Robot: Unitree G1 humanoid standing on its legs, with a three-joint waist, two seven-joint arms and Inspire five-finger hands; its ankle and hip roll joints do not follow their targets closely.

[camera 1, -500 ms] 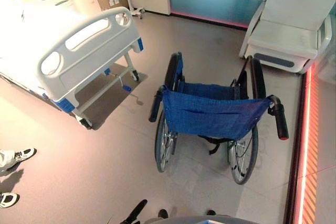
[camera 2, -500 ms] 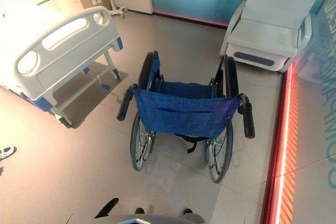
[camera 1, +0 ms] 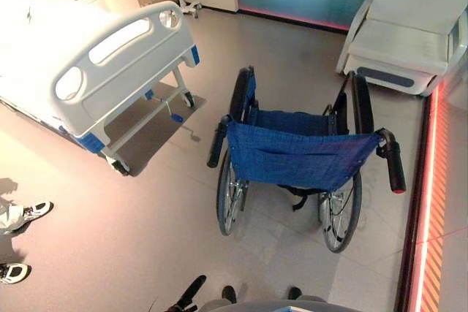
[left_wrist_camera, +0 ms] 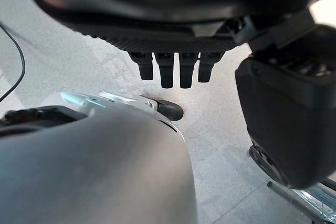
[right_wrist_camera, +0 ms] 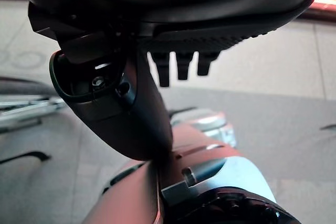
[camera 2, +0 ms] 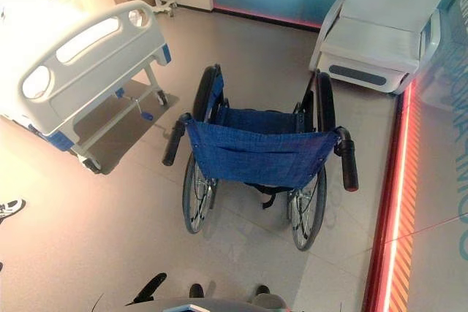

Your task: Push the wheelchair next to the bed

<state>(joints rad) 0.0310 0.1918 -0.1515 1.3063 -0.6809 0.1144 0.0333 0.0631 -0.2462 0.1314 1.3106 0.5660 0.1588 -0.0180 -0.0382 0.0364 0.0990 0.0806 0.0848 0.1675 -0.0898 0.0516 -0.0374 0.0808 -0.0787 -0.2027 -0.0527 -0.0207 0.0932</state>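
Wheelchair [camera 1: 292, 158] stands apart from bed [camera 1: 124, 71], white recliner [camera 1: 398, 42] beyond; left hand [left_wrist_camera: 173, 69], right hand [right_wrist_camera: 178, 66] straight-fingered, empty

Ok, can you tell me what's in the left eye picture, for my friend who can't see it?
An empty wheelchair with a blue cloth back stands in the middle of the grey floor, seen from behind, with nothing holding its push handles. A white hospital bed is ahead on its left, apart from it, and a person's shoes show at the left edge.
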